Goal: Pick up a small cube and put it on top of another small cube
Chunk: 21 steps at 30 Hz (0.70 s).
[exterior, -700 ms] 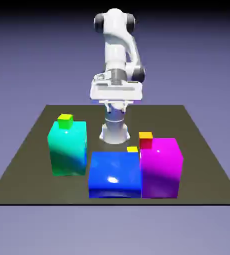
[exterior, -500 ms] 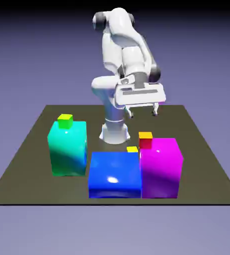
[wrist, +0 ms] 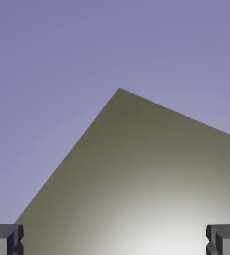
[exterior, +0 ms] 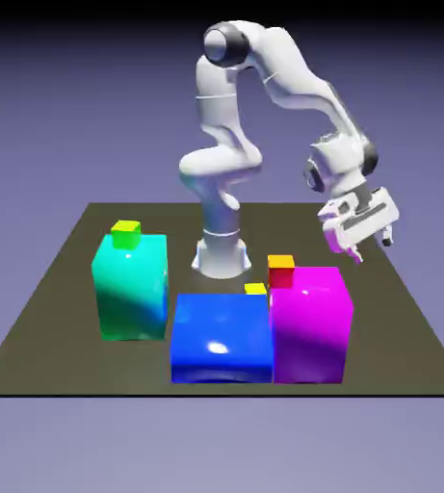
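With the white two-finger tool (exterior: 374, 249) open and empty, align it squarely before descending — no pink cube is visible to aim at — while the small glossy yellow-topped green cube (exterior: 126, 235) sits atop the large teal block (exterior: 132, 291).

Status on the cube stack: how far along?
Done: nothing visible; no small cube sits on another among the yellow-green one, the orange-topped one and the yellow-topped one.
In hand: nothing; claw open, only bare table and backdrop ahead.
Left: grasp, lift, place, release.
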Each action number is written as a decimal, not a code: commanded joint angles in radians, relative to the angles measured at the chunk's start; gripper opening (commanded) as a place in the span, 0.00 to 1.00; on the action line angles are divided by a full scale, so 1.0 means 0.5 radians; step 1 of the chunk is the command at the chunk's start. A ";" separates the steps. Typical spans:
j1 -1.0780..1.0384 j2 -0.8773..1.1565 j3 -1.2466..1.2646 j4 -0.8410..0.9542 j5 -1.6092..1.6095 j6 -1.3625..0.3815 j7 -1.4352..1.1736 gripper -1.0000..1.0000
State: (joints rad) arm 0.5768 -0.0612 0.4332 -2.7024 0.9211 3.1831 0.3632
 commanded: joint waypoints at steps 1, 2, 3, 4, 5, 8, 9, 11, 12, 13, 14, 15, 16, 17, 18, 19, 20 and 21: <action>0.002 0.052 0.023 -0.009 0.087 0.049 -0.033 0.50; 0.015 0.104 0.046 -0.018 0.174 0.097 -0.066 0.50; 0.028 0.156 0.069 -0.028 0.261 0.145 -0.099 0.50; 0.041 0.207 0.092 -0.037 0.348 0.194 -0.132 0.50; 0.054 0.259 0.115 -0.046 0.435 0.242 -0.164 0.50; 0.093 0.415 0.184 -0.074 0.696 0.388 -0.263 0.50; 0.106 0.467 0.207 -0.083 0.783 0.436 -0.296 0.50; 0.067 0.556 0.216 -0.127 0.923 0.567 -0.345 0.50; 0.021 0.582 0.203 -0.155 0.958 0.631 -0.355 0.50; 0.021 0.582 0.203 -0.155 0.958 0.631 -0.355 0.50; -0.006 0.643 0.205 -0.148 0.871 0.674 -0.299 0.50; -0.034 0.705 0.208 -0.141 0.784 0.716 -0.243 0.50; -0.062 0.766 0.211 -0.133 0.698 0.759 -0.187 0.50; -0.090 0.828 0.214 -0.126 0.611 0.802 -0.131 0.50; -0.118 0.889 0.216 -0.118 0.524 0.844 -0.076 0.50; -0.145 0.951 0.219 -0.111 0.437 0.887 -0.020 0.50; -0.173 1.012 0.222 -0.103 0.350 0.930 0.036 0.50; -0.201 1.074 0.224 -0.096 0.263 0.972 0.092 0.50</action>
State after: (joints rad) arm 0.4764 0.4757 0.5454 -2.7503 1.0526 3.6693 0.4090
